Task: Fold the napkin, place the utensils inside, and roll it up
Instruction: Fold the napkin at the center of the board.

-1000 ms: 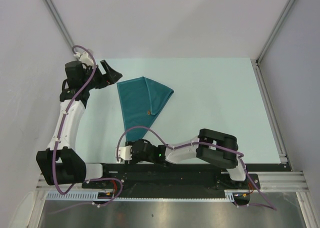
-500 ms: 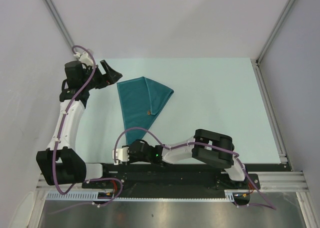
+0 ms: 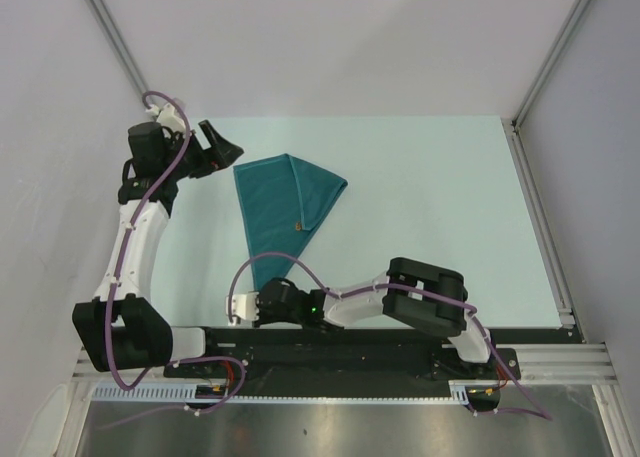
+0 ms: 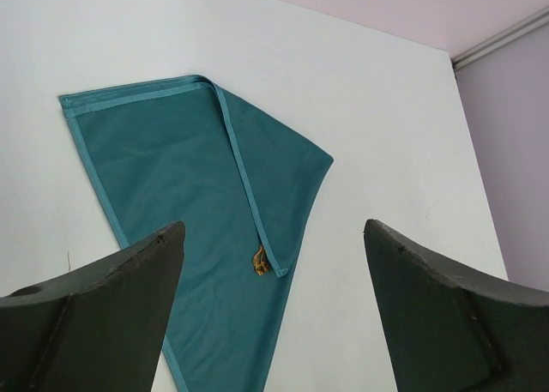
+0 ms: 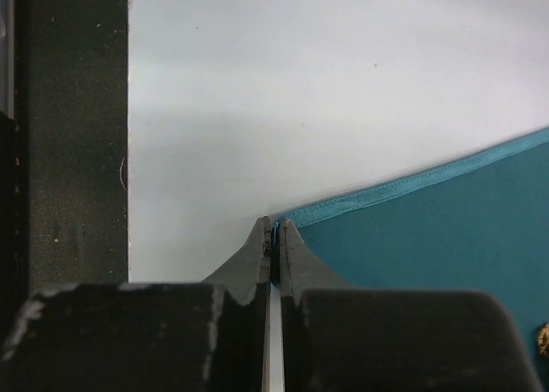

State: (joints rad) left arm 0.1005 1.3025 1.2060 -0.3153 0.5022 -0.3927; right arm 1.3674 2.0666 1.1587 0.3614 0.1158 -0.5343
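Observation:
The teal napkin (image 3: 280,202) lies folded into a long wedge on the table, its narrow tip toward the arms. A flap with a hemmed edge is laid over it. Only a small gold mark on the napkin (image 4: 260,262) shows at the flap's tip (image 3: 297,224); no utensils are in view. My right gripper (image 3: 258,293) is shut on the napkin's near corner, and the hem (image 5: 403,186) runs out from between the closed jaws (image 5: 274,225). My left gripper (image 3: 222,149) hangs open above the table by the napkin's far left corner (image 4: 273,229), touching nothing.
The black base rail (image 3: 330,342) runs along the near edge, right behind my right gripper, and shows as a dark strip (image 5: 73,135) in the right wrist view. Aluminium frame posts (image 3: 540,77) and grey walls bound the pale table (image 3: 440,197).
My right gripper has slid a little to the left and its jaws have shut on the napkin's near corner. The left arm and the napkin have stayed still.

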